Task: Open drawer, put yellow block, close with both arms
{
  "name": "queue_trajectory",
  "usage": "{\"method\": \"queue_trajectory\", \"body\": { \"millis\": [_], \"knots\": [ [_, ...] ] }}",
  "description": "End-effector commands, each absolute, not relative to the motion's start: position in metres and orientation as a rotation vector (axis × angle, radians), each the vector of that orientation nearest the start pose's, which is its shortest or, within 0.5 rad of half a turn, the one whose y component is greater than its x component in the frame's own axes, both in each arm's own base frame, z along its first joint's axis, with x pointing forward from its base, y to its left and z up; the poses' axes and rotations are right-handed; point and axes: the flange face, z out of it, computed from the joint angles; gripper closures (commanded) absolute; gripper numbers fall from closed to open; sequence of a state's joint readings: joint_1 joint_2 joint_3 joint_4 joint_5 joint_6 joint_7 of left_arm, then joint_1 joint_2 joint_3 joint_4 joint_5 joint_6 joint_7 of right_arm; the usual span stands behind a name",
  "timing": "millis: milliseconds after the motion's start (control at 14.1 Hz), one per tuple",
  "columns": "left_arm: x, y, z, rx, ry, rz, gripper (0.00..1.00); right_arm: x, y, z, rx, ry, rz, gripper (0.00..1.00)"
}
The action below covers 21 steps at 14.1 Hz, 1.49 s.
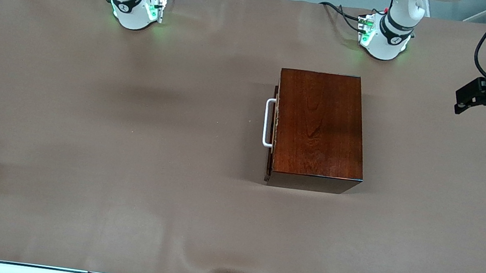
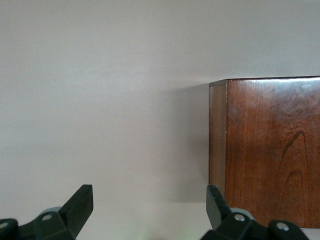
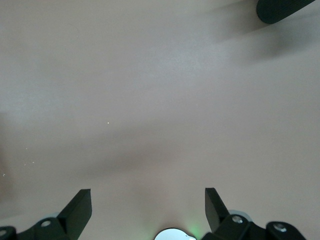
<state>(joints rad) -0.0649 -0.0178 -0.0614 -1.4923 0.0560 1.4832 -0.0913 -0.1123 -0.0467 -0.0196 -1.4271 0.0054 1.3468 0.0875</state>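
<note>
**Drawer shut, box on the cloth**

The drawer (image 1: 274, 126) sits closed in its glossy mahogany box (image 1: 319, 125), its white bar handle (image 1: 268, 122) facing the right arm's end of the table. The box stands toward the left arm's end.

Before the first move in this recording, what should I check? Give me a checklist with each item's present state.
1. Is the drawer shut in the box, ready to be opened? Ok.
2. Is the handle unobstructed? Ok, it faces the right arm's end of the table.
3. Is the yellow block located? Not ok, it shows in no view.
4. Is the left gripper ready? Ok, jaws open and empty, near the box.
5. Is the right gripper ready? Ok, jaws open and empty, over bare cloth.
</note>
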Motion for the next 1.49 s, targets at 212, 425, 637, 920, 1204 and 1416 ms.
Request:
{"method": "queue_trajectory", "body": {
  "millis": [212,425,637,920,1204,1416],
  "knots": [
    [0.527,-0.052,0.683,-3.104,0.078,-0.097,0.00,0.507,-0.068,0.700,-3.114,0.343,0.057,0.00],
    [0.529,-0.049,0.682,-3.104,0.071,-0.095,0.00,0.506,-0.069,0.696,-3.116,0.349,0.082,0.00],
    [0.528,-0.049,0.679,-3.102,0.070,-0.076,0.00,0.505,-0.068,0.694,-3.115,0.352,0.110,0.00],
    [0.527,-0.046,0.678,-3.092,0.111,-0.047,0.00,0.506,-0.069,0.695,-3.117,0.352,0.099,0.00],
    [0.527,-0.039,0.678,-3.088,0.117,-0.046,0.00,0.506,-0.070,0.694,-3.117,0.352,0.099,0.00],
    [0.527,-0.027,0.679,-3.088,0.110,-0.037,0.00,0.506,-0.070,0.694,-3.118,0.353,0.099,0.00]
  ]
}}
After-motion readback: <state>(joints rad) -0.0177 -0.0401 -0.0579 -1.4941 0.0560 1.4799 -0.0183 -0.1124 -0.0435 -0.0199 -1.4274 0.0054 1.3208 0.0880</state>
